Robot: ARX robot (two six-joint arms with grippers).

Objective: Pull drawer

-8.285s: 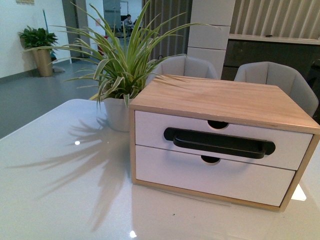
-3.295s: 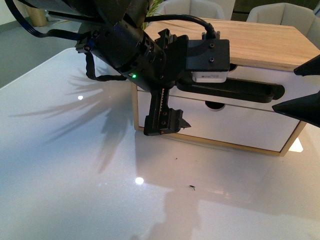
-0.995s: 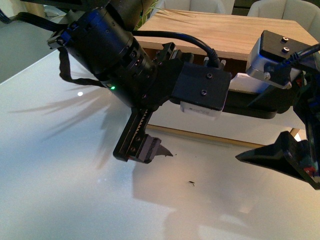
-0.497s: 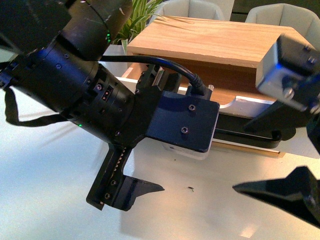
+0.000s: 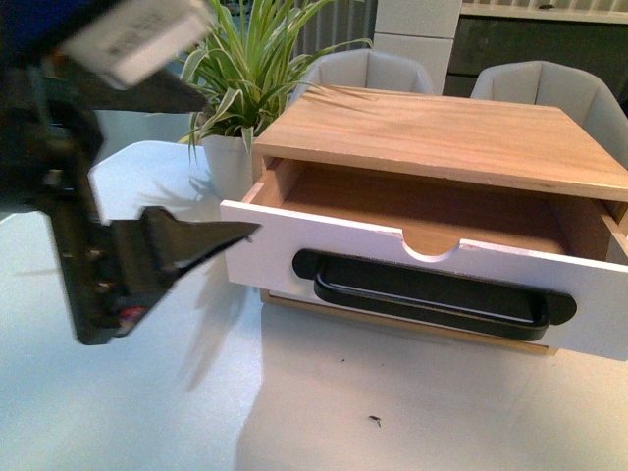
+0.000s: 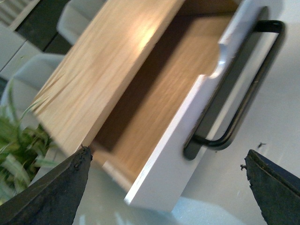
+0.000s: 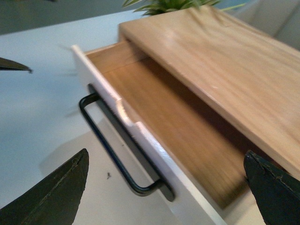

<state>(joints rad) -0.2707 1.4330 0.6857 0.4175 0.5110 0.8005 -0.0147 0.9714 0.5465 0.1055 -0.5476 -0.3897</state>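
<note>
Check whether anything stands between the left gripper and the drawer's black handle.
Nothing visible does. In the left wrist view the open left gripper faces the pulled-out drawer, and only bare white table lies before its black bar handle. The potted plant stands further back, off that path.

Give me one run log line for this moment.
task: pull drawer | drawer: pulled out, visible inside bare | handle: free | left gripper: open, holding nothing | right gripper: open, holding nothing
</note>
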